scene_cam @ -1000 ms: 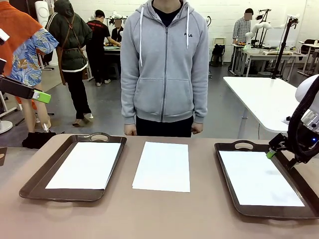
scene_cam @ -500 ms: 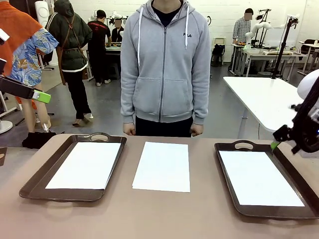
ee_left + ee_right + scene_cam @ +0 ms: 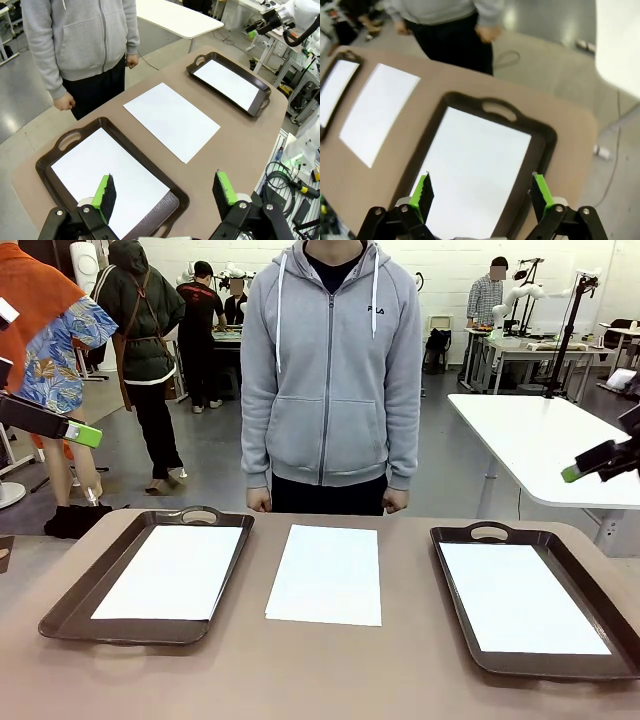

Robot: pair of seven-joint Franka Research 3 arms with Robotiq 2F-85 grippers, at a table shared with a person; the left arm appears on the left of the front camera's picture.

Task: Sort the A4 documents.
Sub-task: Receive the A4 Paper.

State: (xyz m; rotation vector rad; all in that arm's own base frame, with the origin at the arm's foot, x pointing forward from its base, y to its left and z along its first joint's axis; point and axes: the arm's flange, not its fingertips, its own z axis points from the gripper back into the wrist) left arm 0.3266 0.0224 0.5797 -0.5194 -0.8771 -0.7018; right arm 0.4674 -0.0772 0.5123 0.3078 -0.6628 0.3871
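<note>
The left gripper point(image 3: 164, 189) and right gripper point(image 3: 481, 191) hang wide open and empty, each facing a tray point(image 3: 100, 575) holding paper. The loose sheet point(image 3: 172, 120) lies ahead of the left gripper, beyond its tray. It is best to come down low at the sheet's near edge and pinch shallowly, so it lifts without creasing.

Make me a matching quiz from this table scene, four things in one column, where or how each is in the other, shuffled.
1 middle sheet
2 right tray
3 right gripper
4 person's hands

a open, raised off the table
b dark brown, holding a sheet
c hanging by the far edge
d flat on the table, centre

Pairs: 1-d, 2-b, 3-a, 4-c
</note>
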